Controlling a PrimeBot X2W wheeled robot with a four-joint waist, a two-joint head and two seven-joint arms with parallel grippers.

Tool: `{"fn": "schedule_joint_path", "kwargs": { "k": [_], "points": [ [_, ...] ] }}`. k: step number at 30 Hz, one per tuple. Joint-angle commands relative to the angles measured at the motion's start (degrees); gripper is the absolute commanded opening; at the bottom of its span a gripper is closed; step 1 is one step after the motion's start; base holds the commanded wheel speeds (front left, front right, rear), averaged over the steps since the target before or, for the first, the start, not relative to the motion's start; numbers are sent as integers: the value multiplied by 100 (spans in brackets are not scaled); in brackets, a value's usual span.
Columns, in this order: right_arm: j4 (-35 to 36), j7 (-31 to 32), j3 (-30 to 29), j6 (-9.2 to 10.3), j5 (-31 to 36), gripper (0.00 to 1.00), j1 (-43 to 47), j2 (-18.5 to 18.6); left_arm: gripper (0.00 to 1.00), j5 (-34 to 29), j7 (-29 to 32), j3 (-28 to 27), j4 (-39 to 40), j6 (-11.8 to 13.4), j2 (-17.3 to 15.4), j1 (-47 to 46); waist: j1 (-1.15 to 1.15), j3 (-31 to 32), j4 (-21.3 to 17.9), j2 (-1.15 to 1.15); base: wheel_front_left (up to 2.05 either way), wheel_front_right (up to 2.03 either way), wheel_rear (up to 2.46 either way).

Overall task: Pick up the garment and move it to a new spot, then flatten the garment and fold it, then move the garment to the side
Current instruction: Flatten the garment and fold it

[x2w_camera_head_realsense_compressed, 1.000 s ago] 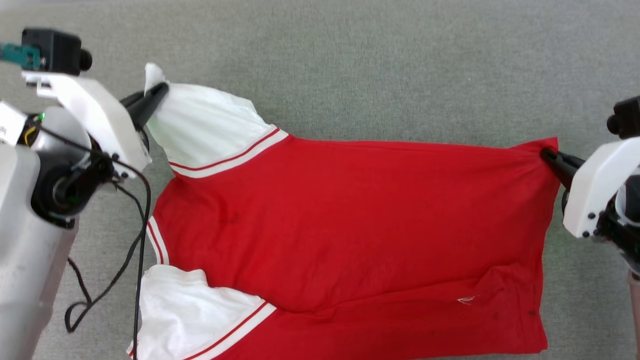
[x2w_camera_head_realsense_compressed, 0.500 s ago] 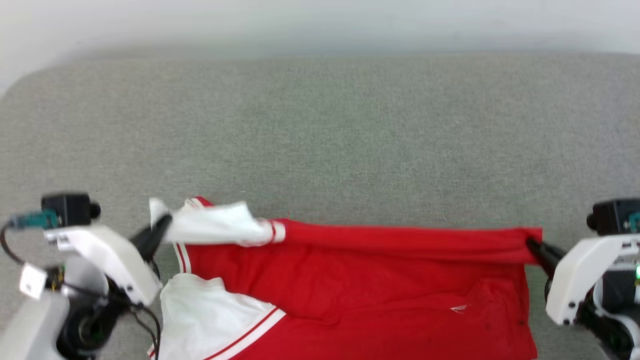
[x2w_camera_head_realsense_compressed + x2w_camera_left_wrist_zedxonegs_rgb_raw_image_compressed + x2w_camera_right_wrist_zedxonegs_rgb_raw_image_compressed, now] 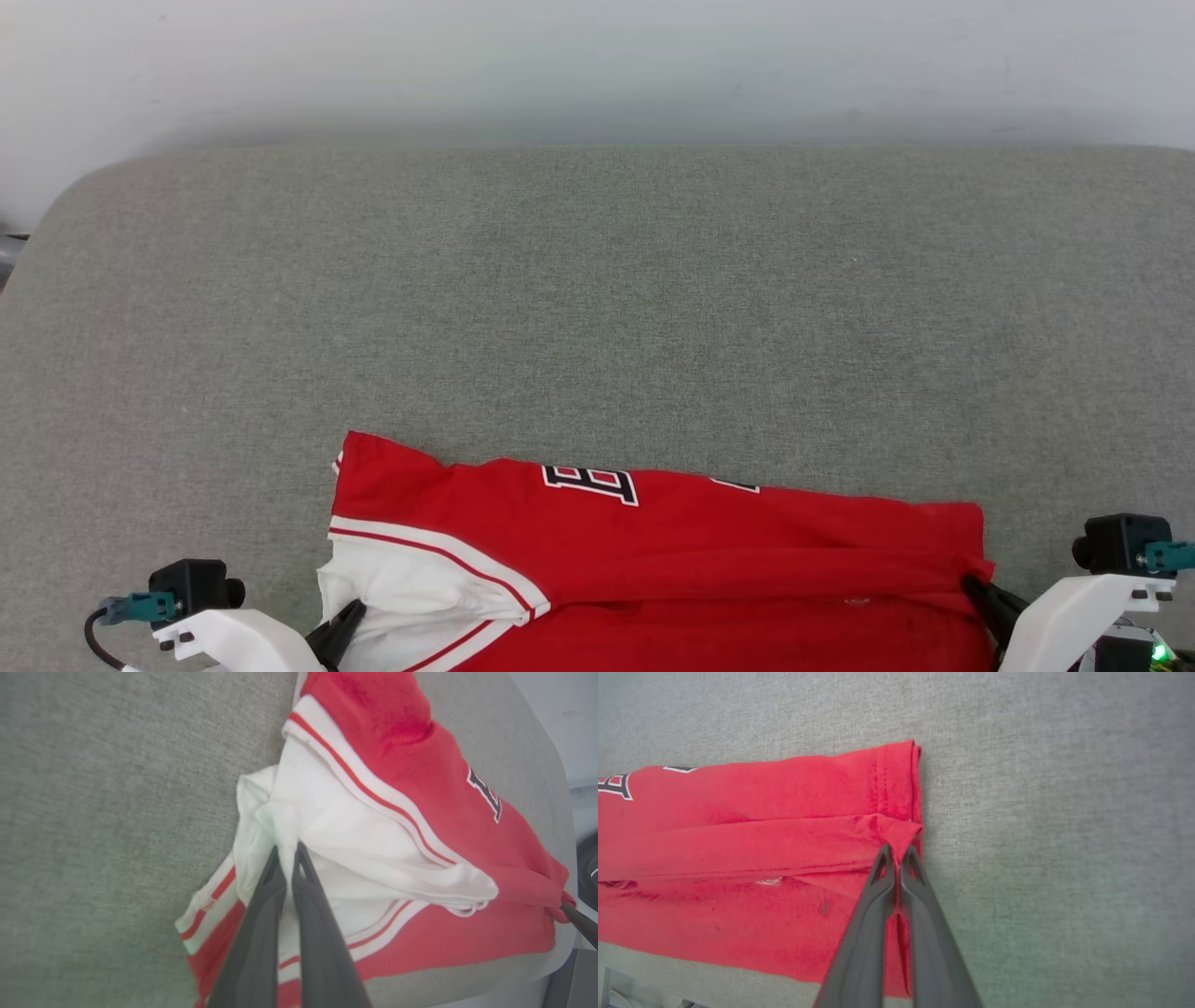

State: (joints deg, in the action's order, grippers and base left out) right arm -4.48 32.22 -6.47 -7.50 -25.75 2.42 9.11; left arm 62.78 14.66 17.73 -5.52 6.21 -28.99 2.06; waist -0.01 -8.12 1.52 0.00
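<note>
The garment [image 3: 653,551], a red jersey with white sleeves and stripe trim, lies folded lengthwise near the front of the grey surface, with black white-outlined lettering [image 3: 590,483] on its far part. My left gripper [image 3: 350,616] is shut on the white sleeve [image 3: 355,840], its fingertips [image 3: 286,851] pinching bunched cloth. At the other end my right gripper [image 3: 973,586] is shut on the red hem corner [image 3: 901,833], and the fold [image 3: 738,844] runs away from it. The garment's near part is cut off by the head view's bottom edge.
The grey fabric surface [image 3: 597,308] stretches wide beyond the garment up to a pale wall [image 3: 597,65]. Its far left corner [image 3: 65,196] is rounded. In the left wrist view the surface's edge [image 3: 556,788] passes close behind the garment.
The head camera has tilted up. Both grippers have drawn the held sleeve and hem corner toward me over the garment, folding it so the lettered side now shows.
</note>
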Motion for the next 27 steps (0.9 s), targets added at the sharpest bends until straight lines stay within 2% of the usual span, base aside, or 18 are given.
{"fn": "schedule_joint_path", "kwargs": {
  "k": [1, 2, 3, 4, 5, 6, 8, 14, 23, 27],
  "points": [
    [-56, -109, 79, 2, 44, 47, 114, -42, 0, -36, -97, 18, -121, 2, 70, 39, 1, -3, -16, 0, 0, 0, 0],
    [-71, -160, 103, 2, 62, 100, 149, -59, 0, -78, -126, 53, -180, 24, 110, 29, 1, -1, -16, 0, 0, 0, 0],
    [-74, -236, 119, 2, 111, 100, 159, -54, 5, -110, -168, 85, -234, 30, 153, 0, 1, 2, -19, 0, 0, 0, 0],
    [-74, -236, 119, 2, 111, 100, 159, -54, 5, -110, -168, 85, -234, 30, 153, 0, 1, 2, -19, 0, 0, 0, 0],
    [-78, -315, 141, 2, 102, 100, 169, -85, 34, -124, -209, 109, -289, 26, 212, -40, 1, 12, -21, 0, 0, 0, 0],
    [-57, -407, 157, 2, 102, 100, 178, -106, 48, -140, -221, 142, -328, -6, 250, -66, 1, 32, -21, 0, 0, 0, 0],
    [-19, -553, 161, 2, 146, 100, 220, -109, 100, -197, -302, 175, -395, -54, 300, -125, 1, 90, -14, 0, 0, 0, 0],
    [341, -784, 99, 2, 200, 100, 278, -77, 100, -536, -817, 182, -358, -114, 346, -291, 1, 357, -10, 0, 0, 0, 0],
    [731, -489, -295, 2, 351, 100, 338, 39, 100, -1328, -2057, 168, 285, -245, 461, -614, 1, 544, 91, 0, 0, 0, 0],
    [868, -273, -448, 2, 423, 100, 355, 54, 100, -1842, -2608, 205, 448, -183, 433, -697, 1, 566, 127, 0, 0, 0, 0]
  ]
}}
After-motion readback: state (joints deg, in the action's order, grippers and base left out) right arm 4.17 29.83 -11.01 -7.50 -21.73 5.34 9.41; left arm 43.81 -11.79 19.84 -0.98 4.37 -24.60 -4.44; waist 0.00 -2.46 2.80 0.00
